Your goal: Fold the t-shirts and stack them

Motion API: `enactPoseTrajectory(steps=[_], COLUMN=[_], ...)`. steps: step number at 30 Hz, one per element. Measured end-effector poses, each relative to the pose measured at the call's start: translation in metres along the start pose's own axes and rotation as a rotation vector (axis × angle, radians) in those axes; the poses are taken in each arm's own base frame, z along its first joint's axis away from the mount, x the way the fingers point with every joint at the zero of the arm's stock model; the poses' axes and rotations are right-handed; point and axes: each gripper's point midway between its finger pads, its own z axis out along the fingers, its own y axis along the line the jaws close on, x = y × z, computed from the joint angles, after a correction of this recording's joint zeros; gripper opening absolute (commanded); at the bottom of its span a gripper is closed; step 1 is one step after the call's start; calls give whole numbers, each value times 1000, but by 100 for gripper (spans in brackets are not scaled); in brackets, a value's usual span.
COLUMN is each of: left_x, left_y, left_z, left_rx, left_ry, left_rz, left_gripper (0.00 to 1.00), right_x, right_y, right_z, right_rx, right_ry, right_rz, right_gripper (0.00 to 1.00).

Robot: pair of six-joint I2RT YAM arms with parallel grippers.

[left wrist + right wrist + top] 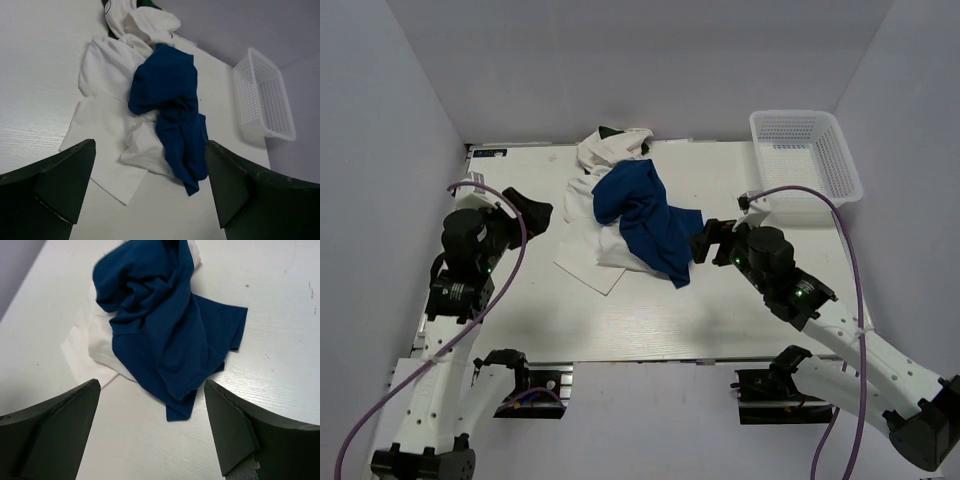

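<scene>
Handling: the royal blue t-shirt [642, 212] and the white t-shirts [588, 248] under it look light and limp. They will likely sag, drag and cling to one another, so a pinch should catch one layer only.
Where to hold: probably best at a free edge. The blue hem corner at the right of the right wrist view lies flat on bare table [740, 320], clear of the white cloth.
Pile: crumpled in the upper middle of the top view, with blue draped over white. A white shirt with dark parts [620, 145] lies at the pile's top edge.
Right gripper [704, 242]: fingers spread and empty. It sits at centre right, just beside the blue shirt's lower right edge — whether it touches the cloth cannot be told.
Left gripper [532, 212]: fingers spread and empty. It sits at centre left, near the white cloth but apart from it.
Basket [805, 150]: in the upper right, well apart from the pile.
</scene>
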Motion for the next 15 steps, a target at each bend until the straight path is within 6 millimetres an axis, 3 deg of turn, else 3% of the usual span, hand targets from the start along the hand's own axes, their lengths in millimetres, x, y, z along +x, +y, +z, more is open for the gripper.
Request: enactPoseTrajectory(steps=[4,9,12,15], left_x=[-9,-7,-3,-2], left_y=[-6,-3,0,1], left_z=[-16,-17,-15,-14], left_rx=[19,3,-8,-13], left_ry=[-49,-43,-26,-20], left_rz=[-6,-14,-15,-16], left_gripper=[100,100,100,100], right_x=[-10,-13,-1,10], right_y=[7,18,19,22], right_z=[-4,7,26,62], right_rx=[-43,-90,-86,-53], right_ry=[-51,-66,-17,73], right_rz=[16,4,-32,-81], right_gripper=[90,90,90,90])
